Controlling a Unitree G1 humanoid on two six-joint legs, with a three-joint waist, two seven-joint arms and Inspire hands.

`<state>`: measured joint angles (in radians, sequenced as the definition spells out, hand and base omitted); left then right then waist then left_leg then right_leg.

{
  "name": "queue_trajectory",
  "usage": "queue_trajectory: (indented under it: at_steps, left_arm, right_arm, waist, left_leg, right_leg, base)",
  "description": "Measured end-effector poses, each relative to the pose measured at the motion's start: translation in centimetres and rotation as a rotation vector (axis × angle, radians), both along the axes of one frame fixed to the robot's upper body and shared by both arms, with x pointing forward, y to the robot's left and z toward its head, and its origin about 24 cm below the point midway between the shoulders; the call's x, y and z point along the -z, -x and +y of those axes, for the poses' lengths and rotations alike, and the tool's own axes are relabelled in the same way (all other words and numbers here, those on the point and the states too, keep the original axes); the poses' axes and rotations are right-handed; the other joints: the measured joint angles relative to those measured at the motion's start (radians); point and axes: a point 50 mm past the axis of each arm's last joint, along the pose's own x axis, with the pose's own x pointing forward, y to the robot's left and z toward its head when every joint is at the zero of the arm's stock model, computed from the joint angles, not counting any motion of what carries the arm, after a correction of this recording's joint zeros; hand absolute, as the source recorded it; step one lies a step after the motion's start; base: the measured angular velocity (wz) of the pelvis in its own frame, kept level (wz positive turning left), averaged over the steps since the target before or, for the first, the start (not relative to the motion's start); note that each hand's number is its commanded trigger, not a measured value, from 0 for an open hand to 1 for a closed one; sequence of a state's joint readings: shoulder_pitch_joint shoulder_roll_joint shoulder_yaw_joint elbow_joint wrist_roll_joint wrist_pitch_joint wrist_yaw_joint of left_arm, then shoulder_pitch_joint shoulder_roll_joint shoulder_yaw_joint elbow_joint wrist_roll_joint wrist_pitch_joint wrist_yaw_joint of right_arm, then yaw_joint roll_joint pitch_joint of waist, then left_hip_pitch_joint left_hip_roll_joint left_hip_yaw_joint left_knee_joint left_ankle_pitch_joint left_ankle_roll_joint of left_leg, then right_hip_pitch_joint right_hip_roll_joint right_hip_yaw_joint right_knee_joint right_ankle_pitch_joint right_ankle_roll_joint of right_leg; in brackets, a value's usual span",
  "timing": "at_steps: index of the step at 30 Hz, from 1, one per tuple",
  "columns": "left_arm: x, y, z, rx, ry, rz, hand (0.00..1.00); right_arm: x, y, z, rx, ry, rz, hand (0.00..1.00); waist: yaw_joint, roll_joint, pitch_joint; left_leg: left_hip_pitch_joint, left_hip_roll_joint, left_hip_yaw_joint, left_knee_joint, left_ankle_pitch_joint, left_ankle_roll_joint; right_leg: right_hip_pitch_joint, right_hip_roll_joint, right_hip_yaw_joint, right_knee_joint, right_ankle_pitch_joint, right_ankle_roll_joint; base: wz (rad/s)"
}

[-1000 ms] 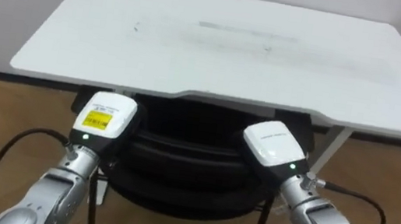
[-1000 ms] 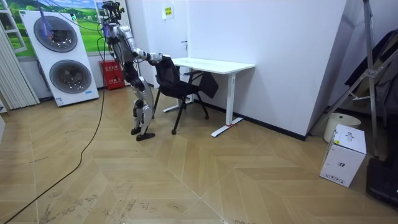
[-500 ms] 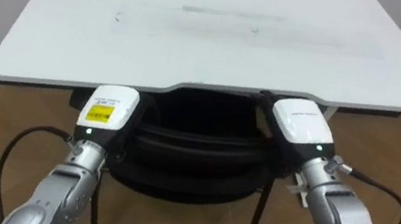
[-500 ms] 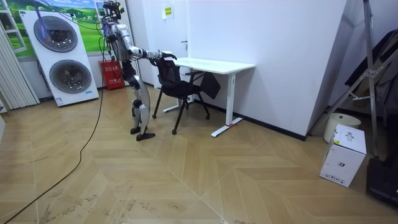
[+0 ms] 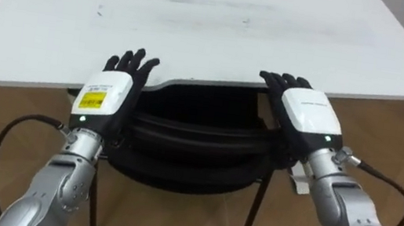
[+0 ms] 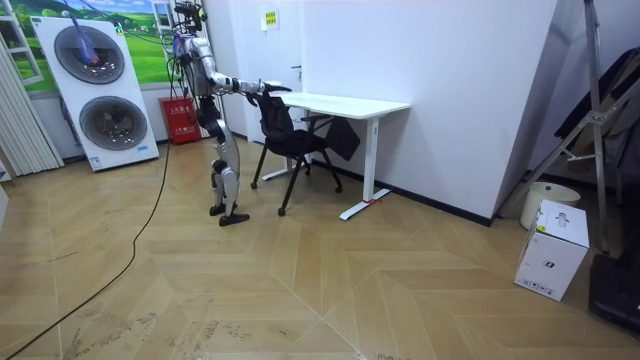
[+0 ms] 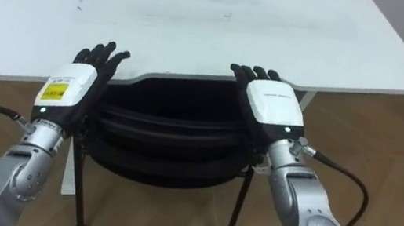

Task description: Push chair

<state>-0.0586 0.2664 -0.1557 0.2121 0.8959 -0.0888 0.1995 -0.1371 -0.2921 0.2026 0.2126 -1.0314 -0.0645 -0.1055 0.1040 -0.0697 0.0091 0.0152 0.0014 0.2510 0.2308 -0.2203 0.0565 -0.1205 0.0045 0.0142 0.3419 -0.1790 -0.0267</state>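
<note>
The robot stands on the wooden floor behind the black chair (image 5: 190, 139), which lies straight ahead of it and slightly below its hands, with the seat already under the white desk (image 5: 223, 21). The top of the chair's backrest sits just short of the desk's near edge, in front of the shallow cut-out there. The backrest's long axis runs left to right, parallel to that edge, so a push has to go squarely away from the robot toward the far wall. The left hand (image 5: 106, 92) is at the left end of the backrest and the right hand (image 5: 304, 115) at the right end. Both are palm down with fingers straight and a little spread, clamped on nothing, and their fingertips reach over the desk's near edge. The palms seem to rest on or against the backrest's top, though actual contact cannot be told for certain. Neither hand is nearer than the other; the chair sits evenly between them. In the room view the robot stands upright with both arms stretched forward to the chair. Judging by how little gap is left between backrest and desk, the push looks almost finished.
</note>
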Motion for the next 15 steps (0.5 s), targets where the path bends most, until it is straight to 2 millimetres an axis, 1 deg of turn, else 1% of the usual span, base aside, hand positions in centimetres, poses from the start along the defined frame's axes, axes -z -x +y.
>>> queue_trajectory:
  at_steps: [3, 4, 6, 7, 8, 9, 10, 12, 13, 15]
  left_arm:
    - [-0.2, 0.0, 0.0, 0.011, 0.001, 0.003, 0.00]
    - [-0.2, 0.0, 0.2, 0.007, 0.003, 0.005, 0.00]
    - [-0.6, -0.2, 0.8, -0.002, 0.011, 0.014, 0.00]
    - [-1.1, -0.2, 1.6, -0.011, -0.007, 0.011, 0.00]
    - [-2.1, -0.3, 2.4, -0.006, -0.021, -0.007, 0.00]
    - [-3.3, -0.4, 3.1, -0.003, -0.003, -0.043, 0.00]
    - [-3.5, -0.3, 3.6, -0.007, 0.005, -0.046, 0.00]
    - [-4.0, 0.0, 4.8, -0.050, 0.078, -0.057, 0.00]
    - [-4.3, 0.2, 5.1, -0.059, 0.083, -0.070, 0.00]
    - [-4.7, 0.7, 6.7, -0.116, 0.096, -0.089, 0.00]
  right_arm:
    - [-1.3, -0.2, -1.7, 0.003, 0.047, -0.022, 0.00]
    - [-1.5, -0.2, -1.8, 0.002, 0.049, -0.031, 0.00]
    - [-2.2, -0.3, -2.5, 0.014, 0.056, -0.057, 0.00]
    - [-3.0, -0.3, -3.0, 0.006, 0.072, -0.085, 0.00]
    - [-4.4, -0.3, -3.6, 0.003, 0.089, -0.145, 0.00]
    - [-6.7, -0.3, -4.5, 0.033, 0.081, -0.259, 0.00]
    - [-7.9, -0.3, -5.0, 0.053, 0.062, -0.324, 0.00]
    - [-12.2, -0.2, -6.6, 0.116, -0.039, -0.568, 0.00]
    - [-13.1, 0.1, -7.2, 0.136, -0.054, -0.620, 0.00]
    - [-15.6, 1.5, -9.5, 0.226, -0.077, -0.808, 0.00]
  waist:
    - [0.003, 0.000, 0.0001]
    - [-0.001, 0.000, 0.0001]
    - [-0.011, 0.000, 0.0002]
    - [-0.018, 0.000, 0.0006]
    - [-0.018, 0.002, 0.0016]
    - [-0.017, 0.008, 0.0057]
    - [-0.017, 0.010, 0.0069]
    - [-0.017, 0.013, 0.0083]
    - [-0.017, 0.014, 0.0085]
    - [-0.015, 0.016, 0.0099]
  left_leg:
    - [-0.002, 0.002, 0.000, 0.000, 0.001, -0.001]
    - [-0.002, 0.002, 0.000, 0.000, 0.001, -0.002]
    - [-0.007, 0.004, 0.001, 0.000, 0.005, -0.003]
    - [-0.016, 0.006, 0.003, 0.000, 0.008, -0.004]
    - [-0.031, 0.012, 0.007, 0.000, 0.013, -0.007]
    - [-0.041, 0.018, 0.006, 0.004, 0.015, -0.007]
    - [-0.041, 0.021, 0.005, 0.004, 0.016, -0.008]
    - [-0.040, 0.027, 0.001, 0.007, 0.017, -0.010]
    - [-0.041, 0.030, 0.000, 0.007, 0.017, -0.011]
    - [-0.041, 0.040, 0.000, 0.008, 0.014, -0.015]
  right_leg:
    - [0.000, 0.002, 0.001, -0.001, 0.003, -0.001]
    - [0.000, 0.002, 0.001, -0.001, 0.003, -0.002]
    - [-0.001, 0.003, 0.002, -0.003, 0.006, -0.004]
    - [-0.008, 0.006, 0.003, -0.011, 0.012, -0.005]
    - [-0.017, 0.011, 0.006, -0.019, 0.028, -0.008]
    - [-0.014, 0.015, 0.000, -0.041, 0.043, -0.010]
    - [-0.014, 0.017, -0.001, -0.053, 0.048, -0.011]
    - [0.001, 0.023, -0.003, -0.085, 0.060, -0.013]
    - [0.007, 0.027, -0.003, -0.098, 0.067, -0.014]
    - [0.027, 0.035, -0.006, -0.139, 0.087, -0.018]
  base:
    - [0.01]
    - [0.00]
    - [0.00]
    - [-0.10]
    - [-0.05]
    - [0.00]
    - [0.07]
    - [0.04]
    - [0.00]
    - [-0.02]
